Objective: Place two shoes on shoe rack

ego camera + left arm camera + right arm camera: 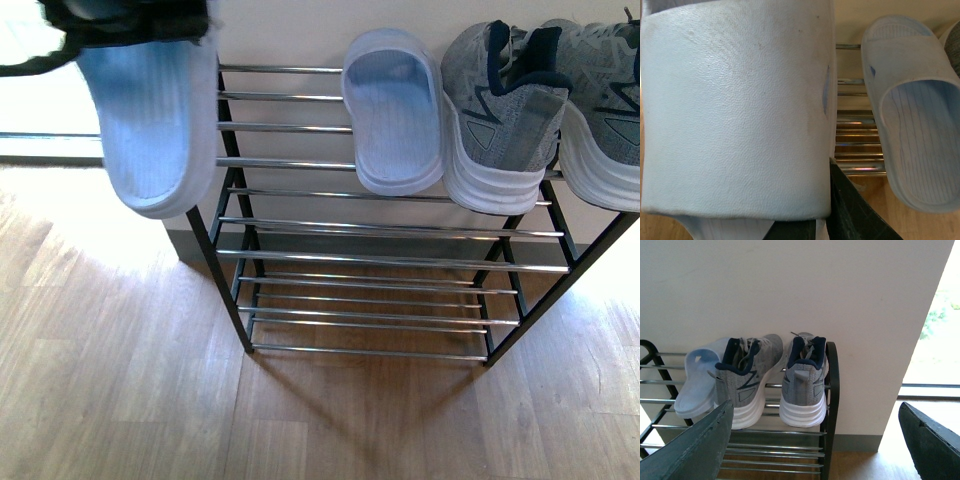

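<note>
Left gripper (135,25) jaws clenched on a pale blue slide (155,125), hanging heel-down beside the shoe rack (300,160) top tier's left end. On that tier: second slide (393,110), then two grey sneakers (500,120). Right gripper (815,440) jaws released, spread wide, holding nothing.

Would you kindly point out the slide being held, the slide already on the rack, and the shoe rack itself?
held slide (150,120), front view, on its footbed.
racked slide (392,115), front view, on its footbed.
shoe rack (360,258), front view, on a chrome bar of a lower tier.
</note>
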Robot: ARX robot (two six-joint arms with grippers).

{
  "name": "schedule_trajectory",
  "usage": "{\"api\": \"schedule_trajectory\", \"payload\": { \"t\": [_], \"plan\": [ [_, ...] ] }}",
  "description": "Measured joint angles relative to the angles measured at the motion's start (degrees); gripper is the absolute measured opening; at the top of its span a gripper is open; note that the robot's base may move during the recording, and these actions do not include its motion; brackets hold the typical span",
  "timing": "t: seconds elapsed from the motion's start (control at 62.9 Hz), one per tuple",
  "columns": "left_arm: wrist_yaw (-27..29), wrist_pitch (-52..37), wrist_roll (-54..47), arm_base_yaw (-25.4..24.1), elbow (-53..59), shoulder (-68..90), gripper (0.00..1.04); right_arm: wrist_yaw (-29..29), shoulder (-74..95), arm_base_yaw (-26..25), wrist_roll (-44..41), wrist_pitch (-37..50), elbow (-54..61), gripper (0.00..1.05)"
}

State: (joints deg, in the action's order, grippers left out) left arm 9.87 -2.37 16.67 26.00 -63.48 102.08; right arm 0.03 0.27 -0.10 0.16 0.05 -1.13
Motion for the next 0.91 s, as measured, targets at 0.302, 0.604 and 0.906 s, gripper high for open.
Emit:
{"api": "schedule_trajectory", "payload": {
  "t": [0.302,0.604,0.906],
  "plan": [
    [-4.09,6.95,-2.27,0.17,-18.45,14.29,0.02,0.00,0.00,0.00,0.00,0.00,0.00,0.96],
    [-3.13,12.33,-2.29,0.22,-29.03,24.11,0.02,0.00,0.00,0.00,-0.02,0.00,0.00,0.96],
    [-3.76,14.69,-2.27,-0.24,-32.39,28.02,0.07,0.00,0.00,0.00,0.00,0.00,0.00,0.96]
  ]
}}
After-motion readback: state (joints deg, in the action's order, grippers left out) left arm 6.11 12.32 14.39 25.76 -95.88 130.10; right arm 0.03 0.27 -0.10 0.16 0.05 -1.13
